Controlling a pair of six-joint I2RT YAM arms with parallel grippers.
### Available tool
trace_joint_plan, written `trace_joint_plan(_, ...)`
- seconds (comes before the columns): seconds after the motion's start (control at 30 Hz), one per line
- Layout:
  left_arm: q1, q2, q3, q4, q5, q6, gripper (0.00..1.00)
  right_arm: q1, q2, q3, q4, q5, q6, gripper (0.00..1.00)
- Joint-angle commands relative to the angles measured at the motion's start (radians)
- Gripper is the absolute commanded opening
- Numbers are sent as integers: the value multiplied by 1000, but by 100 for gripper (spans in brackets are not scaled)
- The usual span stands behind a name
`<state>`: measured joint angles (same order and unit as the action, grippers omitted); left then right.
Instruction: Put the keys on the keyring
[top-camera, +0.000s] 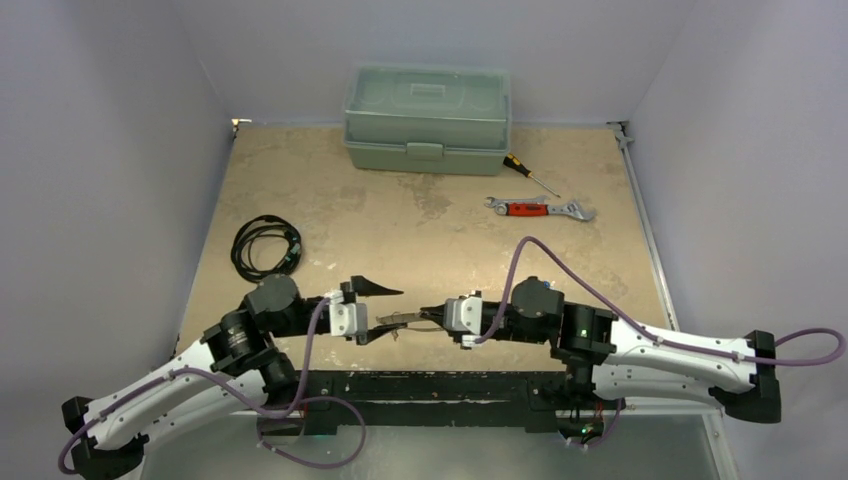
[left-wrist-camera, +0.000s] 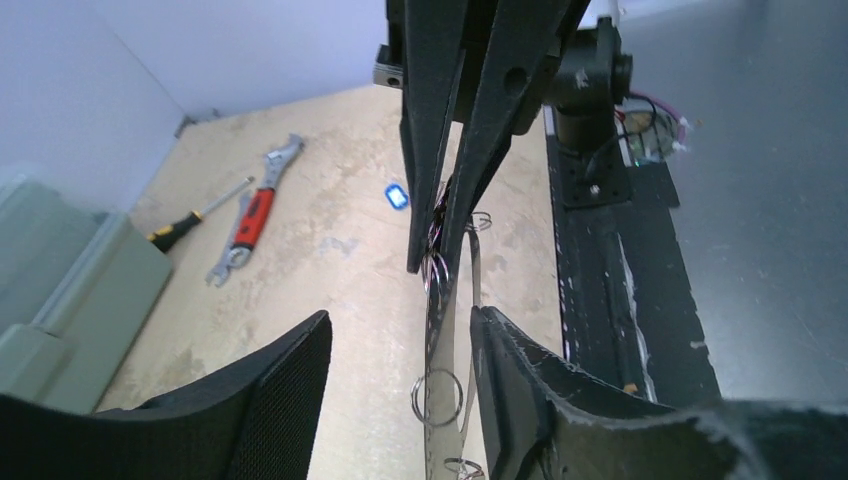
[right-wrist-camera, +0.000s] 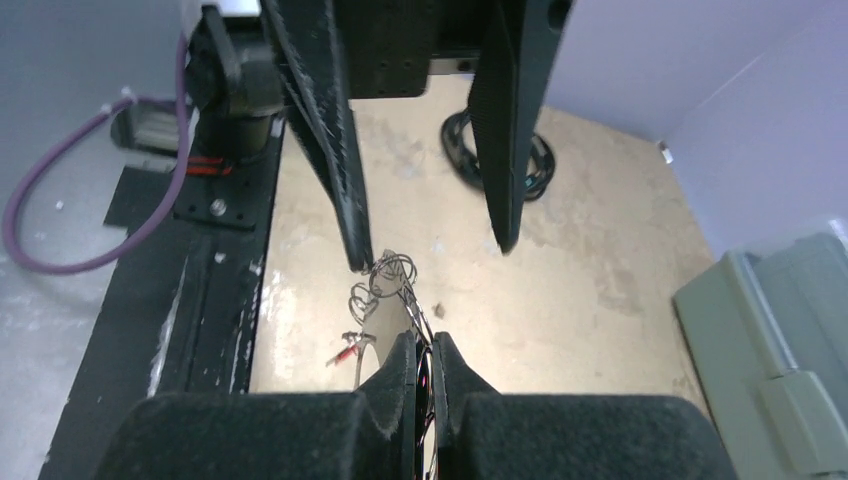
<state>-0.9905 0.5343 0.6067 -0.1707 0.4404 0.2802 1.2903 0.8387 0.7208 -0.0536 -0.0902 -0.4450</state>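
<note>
While the right gripper (right-wrist-camera: 425, 345) clamps the keyring (right-wrist-camera: 390, 272), its long axis runs straight to the left gripper (right-wrist-camera: 432, 254), whose parted jaws flank the far end; a blue-tagged key (left-wrist-camera: 397, 195) lies on the table (left-wrist-camera: 330, 250).

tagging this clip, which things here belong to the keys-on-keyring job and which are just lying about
Job: thin silver wire keyring, pinched in the shut right gripper; small silver key with a blue plastic tag; open left gripper.
Lying about: grey-green plastic toolbox; red-handled silver wrench; screwdriver with a black and yellow handle; coiled black cable.
</note>
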Motion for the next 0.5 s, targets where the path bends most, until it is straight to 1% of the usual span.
trace_joint_plan(0.0,1,-68,-21,84,-38,-15,54,4,-92,-45,201,51,39,0)
trace_joint_plan(0.13,1,-78,-31,116,-33,-37,51,4,-124,-73,280,31,81,0)
trace_joint_plan(0.33,5,-29,-38,193,12,-81,45,4,-94,-68,329,-4,118,0)
trace_joint_plan(0.47,6,2,-41,205,27,-84,40,4,-83,-72,359,-31,136,0)
